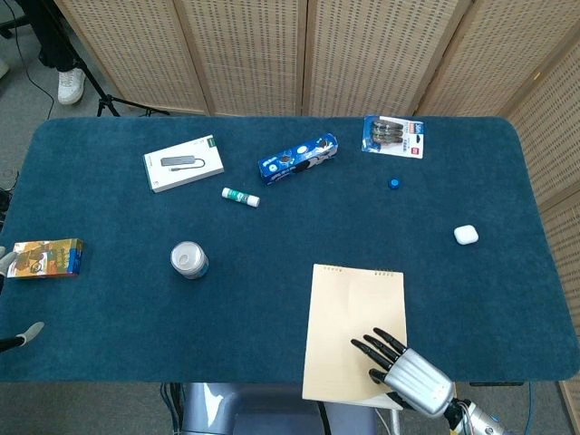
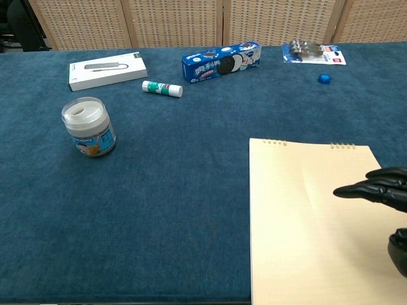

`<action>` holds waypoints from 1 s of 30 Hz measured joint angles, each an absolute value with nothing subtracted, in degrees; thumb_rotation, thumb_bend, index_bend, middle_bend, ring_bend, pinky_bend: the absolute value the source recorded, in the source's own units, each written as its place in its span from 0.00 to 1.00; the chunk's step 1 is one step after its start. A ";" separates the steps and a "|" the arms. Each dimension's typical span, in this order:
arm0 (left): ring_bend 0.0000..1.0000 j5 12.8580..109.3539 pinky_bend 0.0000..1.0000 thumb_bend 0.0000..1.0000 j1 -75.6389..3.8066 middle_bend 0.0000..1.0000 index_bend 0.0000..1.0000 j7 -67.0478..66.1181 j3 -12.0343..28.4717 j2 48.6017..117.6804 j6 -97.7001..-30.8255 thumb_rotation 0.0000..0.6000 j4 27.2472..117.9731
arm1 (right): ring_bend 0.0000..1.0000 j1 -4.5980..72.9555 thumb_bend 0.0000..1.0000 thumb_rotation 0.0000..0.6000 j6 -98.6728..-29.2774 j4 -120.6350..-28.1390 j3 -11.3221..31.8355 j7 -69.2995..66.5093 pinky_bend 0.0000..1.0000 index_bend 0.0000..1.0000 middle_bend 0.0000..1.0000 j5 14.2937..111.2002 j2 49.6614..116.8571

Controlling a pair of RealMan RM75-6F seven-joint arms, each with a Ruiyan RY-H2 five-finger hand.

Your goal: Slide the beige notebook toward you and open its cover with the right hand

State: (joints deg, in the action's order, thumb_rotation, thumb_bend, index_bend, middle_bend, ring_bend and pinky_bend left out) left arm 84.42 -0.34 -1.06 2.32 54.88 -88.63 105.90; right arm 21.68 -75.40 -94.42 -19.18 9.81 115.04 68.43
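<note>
**Beige notebook at near table edge, right hand on cover**

- Beige notebook [image 1: 353, 331]: flat on blue table [image 1: 109, 326], at the near edge, near end overhanging the edge in head view; spiral holes along far edge; cover lifted at near right corner.
- Right hand [image 1: 408, 370]: at notebook's near right corner, dark fingers [image 2: 375, 189] extended and slightly apart over the cover, pointing toward table centre; one finger curled lower down in chest view; whether thumb sits under the cover cannot be told; actual contact with the paper likewise unclear.
- Left hand: only two grey tips at the far left border of head view, state not readable.
- White-lidded jar [image 2: 88, 127]: upright, left of notebook, well apart.
- Glue stick [image 2: 161, 88]: lying on its side, beyond jar.
- White box [image 1: 183, 163]: flat, far left area, picture of an adapter on top.
- Blue cookie pack [image 1: 297, 159]: lying angled, far centre.
- Blister pack [image 1: 392, 136]: far right, flat.
- Blue cap [image 1: 394, 183]: small, near blister pack.
- White earbud case [image 1: 466, 235]: right side, apart from notebook.
- Colourful carton [image 1: 45, 258]: at left edge.
</note>
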 measured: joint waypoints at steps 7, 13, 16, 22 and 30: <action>0.00 84.33 0.00 0.00 -0.34 0.00 0.00 -1.32 2.32 54.99 -88.61 1.00 105.94 | 0.00 22.12 0.62 1.00 -75.64 -97.87 -19.21 8.31 0.00 0.81 0.00 117.25 67.11; 0.00 84.17 0.00 0.00 -0.37 0.00 0.00 -1.31 2.36 54.94 -88.52 1.00 105.97 | 0.00 24.92 0.62 1.00 -72.56 -105.02 -16.64 3.68 0.00 0.81 0.00 113.70 65.42; 0.00 84.10 0.00 0.00 -0.38 0.00 0.00 -1.16 2.38 54.89 -88.48 1.00 105.96 | 0.00 26.86 0.62 1.00 -70.02 -108.97 -14.22 0.82 0.00 0.81 0.00 109.15 64.41; 0.00 83.80 0.00 0.00 -0.40 0.00 0.00 -0.40 2.52 54.56 -88.37 1.00 105.94 | 0.00 31.18 0.62 1.00 -63.97 -114.50 -7.43 -4.73 0.00 0.82 0.00 95.19 62.83; 0.00 83.74 0.00 0.00 -0.36 0.00 0.00 0.55 2.57 54.12 -88.30 1.00 105.87 | 0.00 36.80 0.65 1.00 -57.04 -115.80 3.59 -9.59 0.00 0.82 0.00 70.05 62.96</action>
